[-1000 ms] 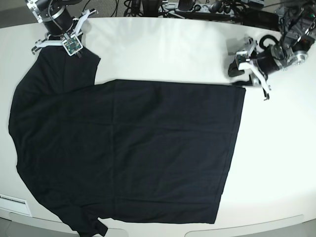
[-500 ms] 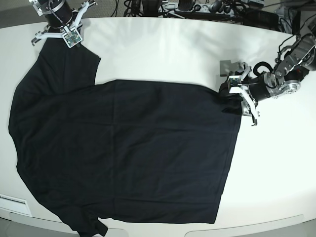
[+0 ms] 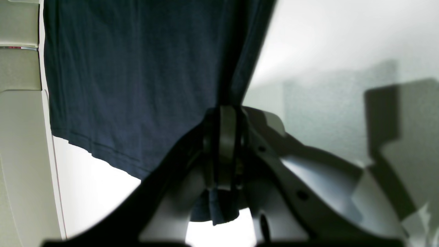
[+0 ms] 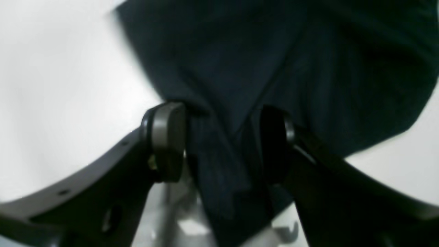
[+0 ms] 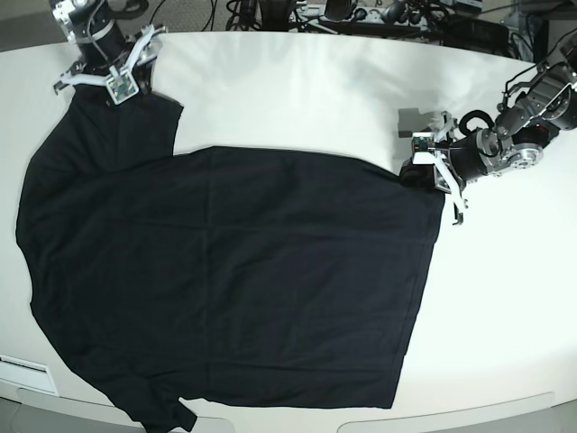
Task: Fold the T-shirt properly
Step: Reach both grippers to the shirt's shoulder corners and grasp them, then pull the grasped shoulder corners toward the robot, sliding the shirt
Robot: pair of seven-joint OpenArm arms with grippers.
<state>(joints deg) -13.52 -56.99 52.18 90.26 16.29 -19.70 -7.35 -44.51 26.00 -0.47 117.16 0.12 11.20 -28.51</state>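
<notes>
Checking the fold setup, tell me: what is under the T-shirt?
The pale table shows all around the T-shirt, so the cloth lies on it. Anything else beneath is covered by the black fabric. The left claw pinches a hem corner.

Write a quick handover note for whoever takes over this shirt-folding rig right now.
Left gripper: shut on the T-shirt's hem corner.
Right gripper: jaws apart around a bunch of cloth at the sleeve, not clamped.
T-shirt: spread flat on the table, one layer.
Done: left corner gripped.
Left: close the right gripper, then make every fold.
</notes>
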